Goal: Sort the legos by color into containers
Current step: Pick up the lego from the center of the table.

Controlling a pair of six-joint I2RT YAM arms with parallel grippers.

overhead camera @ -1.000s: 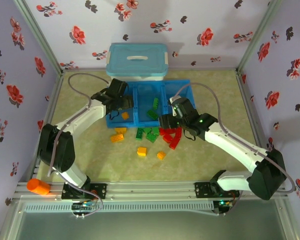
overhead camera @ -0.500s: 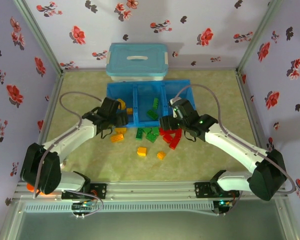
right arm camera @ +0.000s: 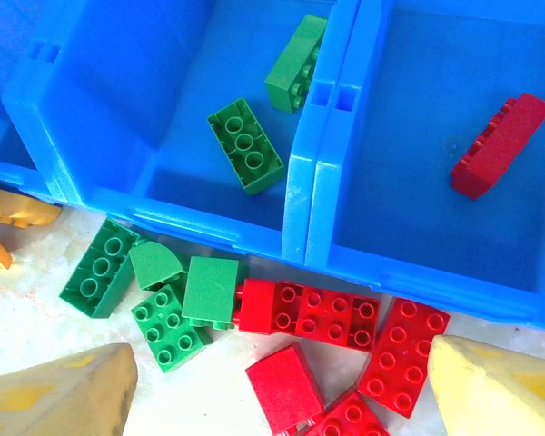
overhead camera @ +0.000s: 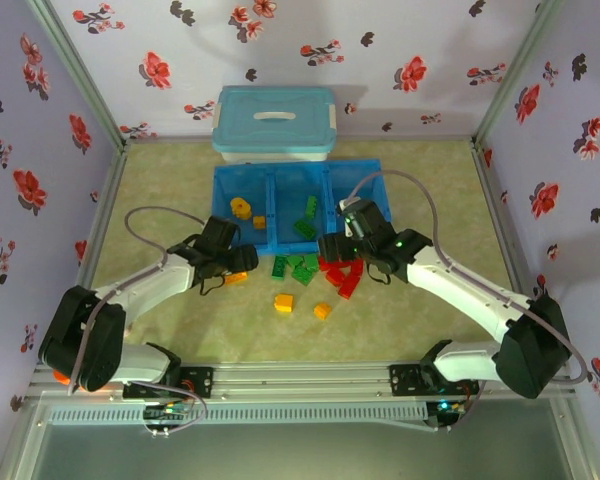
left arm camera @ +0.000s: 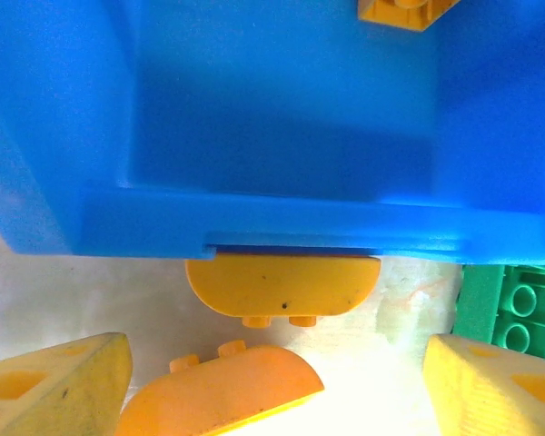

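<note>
The top external camera hangs above and behind the arm bases point(overhead camera: 170, 380) at 6 o'clock and looks down toward 12 o'clock. It is far enough off to take in the whole bench point(overhead camera: 410, 320), back to the light blue storage box point(overhead camera: 274, 122) by the rear wall. The left wrist camera sits low and very close, facing the near wall of the blue tray point(left arm camera: 282, 222) at a shallow slant, with the left pincer point(left arm camera: 272, 381) framing its bottom edge. The right wrist camera rides higher, looking steeply down past the right pincer point(right arm camera: 282, 395) into the tray's middle and right compartments. All three views share the tray's near wall and the Lego bricks point(right arm camera: 309, 313) just before it.
</note>
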